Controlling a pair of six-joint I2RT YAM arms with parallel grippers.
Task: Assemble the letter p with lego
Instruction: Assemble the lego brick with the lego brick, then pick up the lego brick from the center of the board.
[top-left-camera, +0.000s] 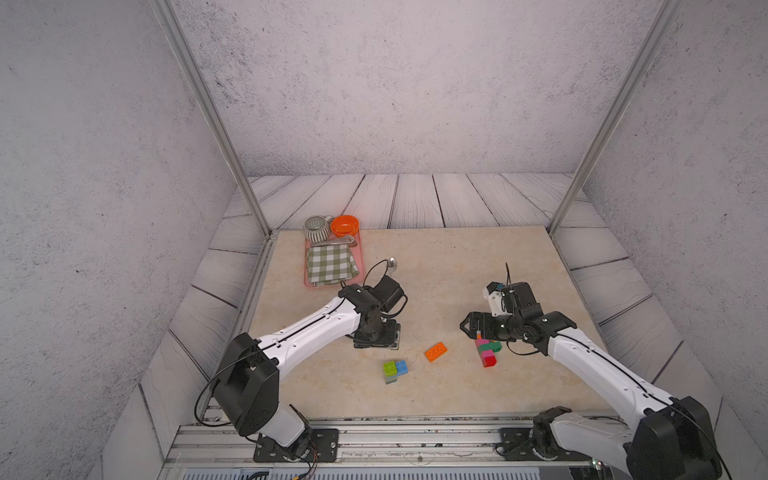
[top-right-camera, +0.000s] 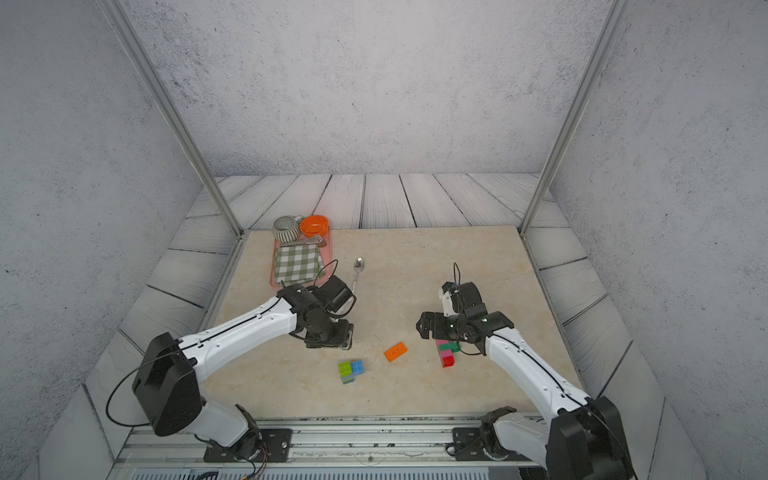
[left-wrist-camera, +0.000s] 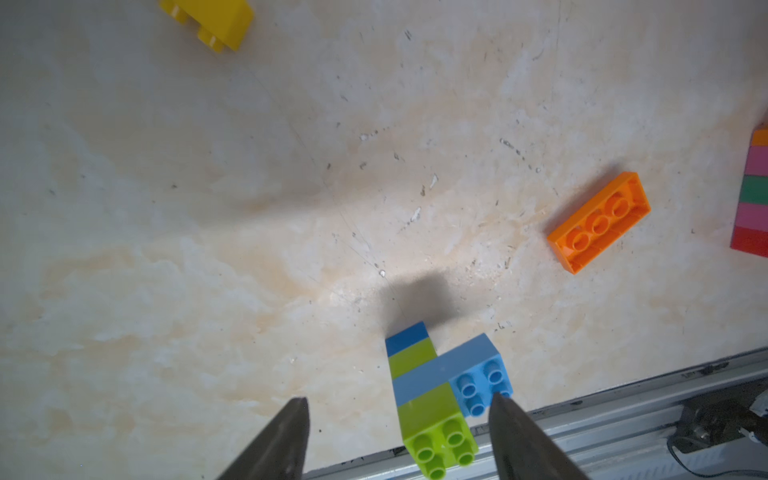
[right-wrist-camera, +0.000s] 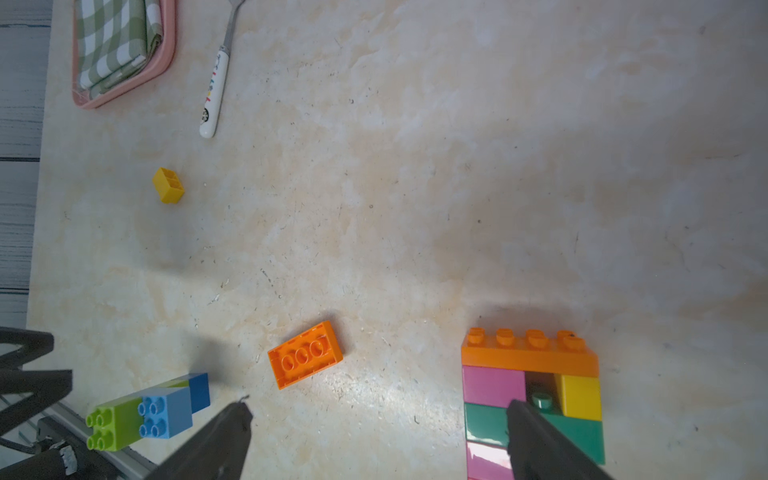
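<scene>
Nearest the front rail, low in the centre of both top views, a short cluster of lime and blue studded plastic bricks (top-left-camera: 395, 370) stands studs up on the beige marbled counter (top-left-camera: 457, 257). The left end effector (top-left-camera: 376, 336) hangs just up and left of it, pointing down. In the left wrist view its fingers (left-wrist-camera: 286, 436) stand apart and clamp nothing.

I judge the coming move to turn on this relation. The cluster lies close by, down and right of the left end effector, and well apart from the right arm, so the left arm is nearer.

A little farther back, right of centre, an orange oblong plastic brick (top-left-camera: 435, 351) lies hollow side up between the arms. Its long axis slants from lower left to upper right.

Right of it lies the flat assembly of orange, pink, yellow, green and red bricks (top-left-camera: 487, 353). It already reads much like a P, with a closed loop above a pink-and-red stem. The right end effector (top-left-camera: 466, 326) hovers at its upper end, spread wide and empty.

Farther back, a small yellow plastic brick (right-wrist-camera: 168, 185) shows in the wrist views only. Beyond it are a metal spoon with a white handle (top-right-camera: 358, 266) and, toward the counter's upper left in the top views, a pink tray (right-wrist-camera: 169, 45).
</scene>
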